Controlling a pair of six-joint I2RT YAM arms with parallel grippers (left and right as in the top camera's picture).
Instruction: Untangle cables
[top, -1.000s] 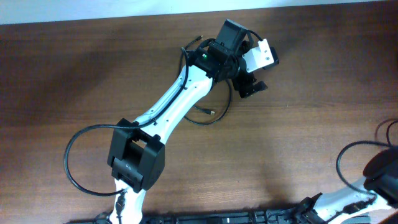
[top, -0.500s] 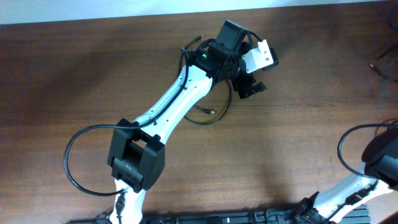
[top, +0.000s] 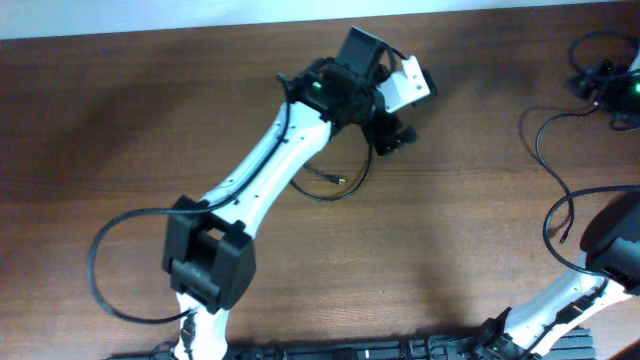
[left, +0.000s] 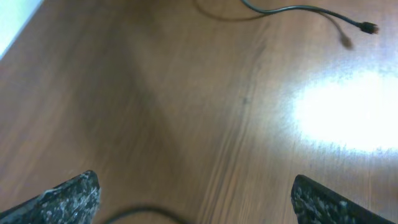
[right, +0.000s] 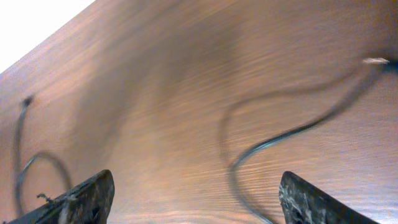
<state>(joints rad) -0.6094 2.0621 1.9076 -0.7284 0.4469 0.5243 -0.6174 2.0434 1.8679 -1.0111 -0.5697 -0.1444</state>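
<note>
Left gripper: the left gripper (left: 199, 198) is released, its fingers wide apart with a stretch of dark cord on the table (top: 450, 250) between them.
Right gripper: the right gripper (right: 193, 199) is released too, holding nothing, with its fingers spread at the bottom corners of the wrist view.
Cables: they lie as separate strands. The centre cord (top: 352, 192) curls beside the left arm, and the right-hand cord (top: 538, 150) snakes along the right side of the table.
Centre cord: part of it runs under the left arm, so I cannot tell whether it crosses itself there. Its plug (left: 369, 27) lies ahead of the open fingers, well apart from them.
Right-hand cord: in the right wrist view it bends ahead of the fingers (right: 280, 134). A second thin loop lies off to the left (right: 25, 168).
Risk, wrong target: a thick arm wire (top: 552, 225) curves close to the right-hand cord, and a grab there would likely catch the robot's own wiring.
Risk, missed pinch: the cords are thin and flat on the wood, so the fingers may close above them or push them aside.
Risk, fresh tangle: dragging the centre cord while the arm lies over it could snag it on the arm or tighten the curl into a knot.
Risk, edge: the right-hand cord lies well in from the table's far edge, so only a long, careless pull could send it over.
</note>
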